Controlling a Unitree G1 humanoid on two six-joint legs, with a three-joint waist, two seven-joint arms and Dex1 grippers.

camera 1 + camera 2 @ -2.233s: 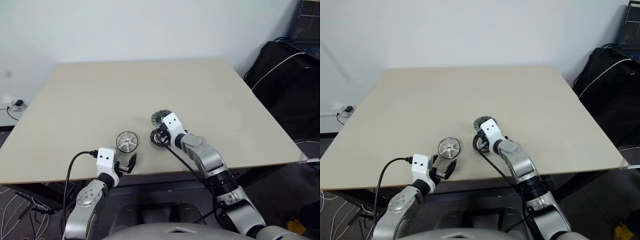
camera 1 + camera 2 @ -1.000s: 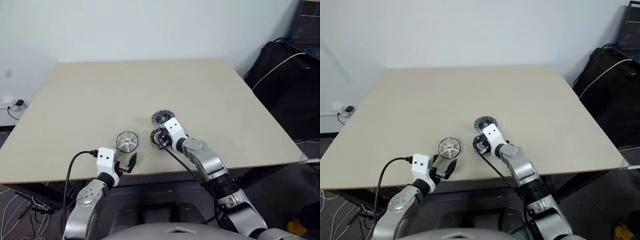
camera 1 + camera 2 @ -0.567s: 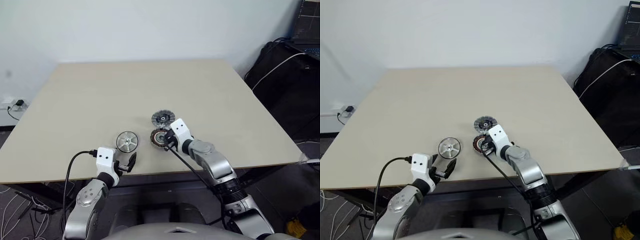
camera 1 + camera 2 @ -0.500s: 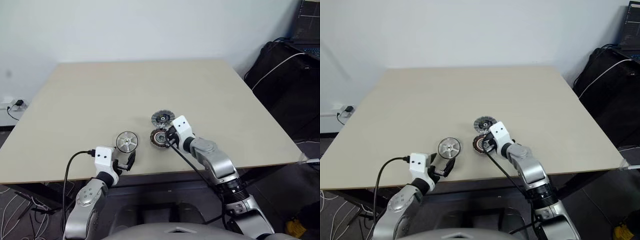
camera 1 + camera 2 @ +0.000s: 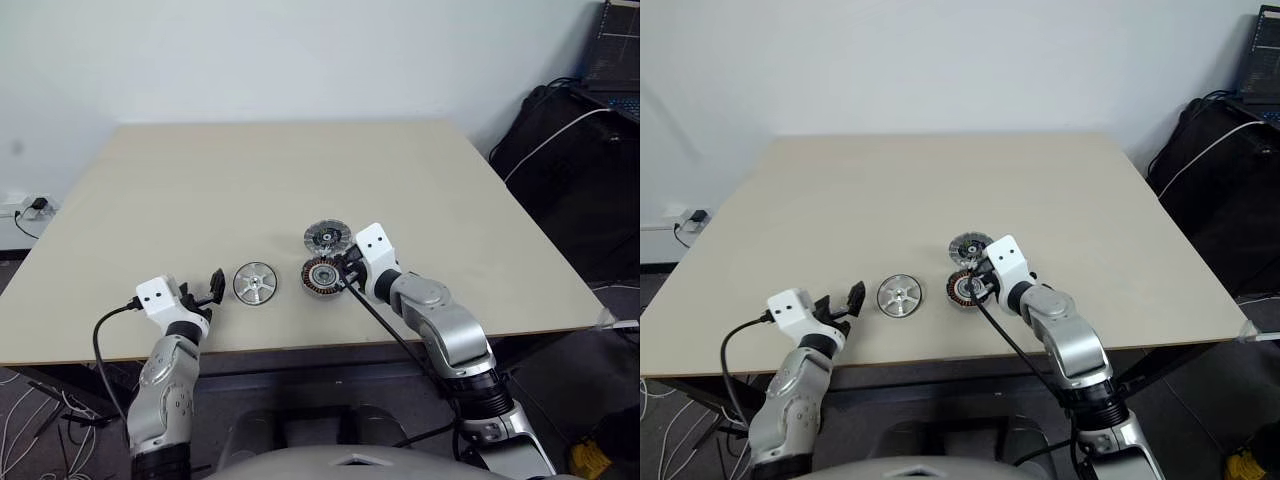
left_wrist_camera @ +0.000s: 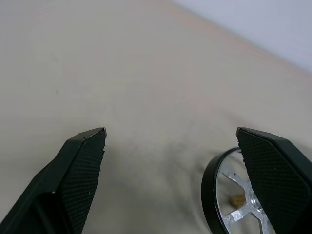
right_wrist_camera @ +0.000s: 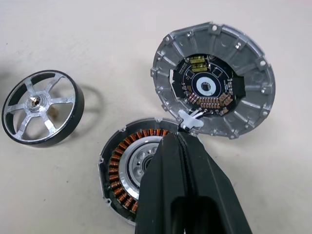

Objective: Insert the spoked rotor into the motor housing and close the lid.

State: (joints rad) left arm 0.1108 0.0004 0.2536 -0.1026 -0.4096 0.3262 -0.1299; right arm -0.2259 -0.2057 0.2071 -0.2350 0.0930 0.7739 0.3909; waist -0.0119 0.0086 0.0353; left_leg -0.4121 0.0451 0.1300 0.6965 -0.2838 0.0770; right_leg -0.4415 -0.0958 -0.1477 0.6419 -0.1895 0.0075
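Note:
The spoked rotor (image 5: 254, 283) lies flat on the table (image 5: 250, 170) near its front edge, a silvery wheel in a dark rim. My left gripper (image 5: 207, 290) stands open just left of it, and in the left wrist view (image 6: 170, 134) the rotor (image 6: 234, 195) sits beside one finger. Right of the rotor rests the motor housing (image 5: 322, 277), copper windings up. The lid (image 5: 325, 237) lies behind it, segmented rim and dark centre up. My right gripper (image 5: 346, 270) is shut, its tips (image 7: 178, 139) over the housing's (image 7: 122, 165) rim near the lid (image 7: 214, 87).
The table's front edge runs close below the parts. Black bags (image 5: 570, 160) and a laptop (image 5: 612, 50) stand off the table's right side. A wall socket with cables (image 5: 25, 210) is on the wall at the left.
My left arm has swung out to the left and forward, and its open gripper now sits left of the rotor. The right gripper has lifted and drawn back, uncovering the housing.

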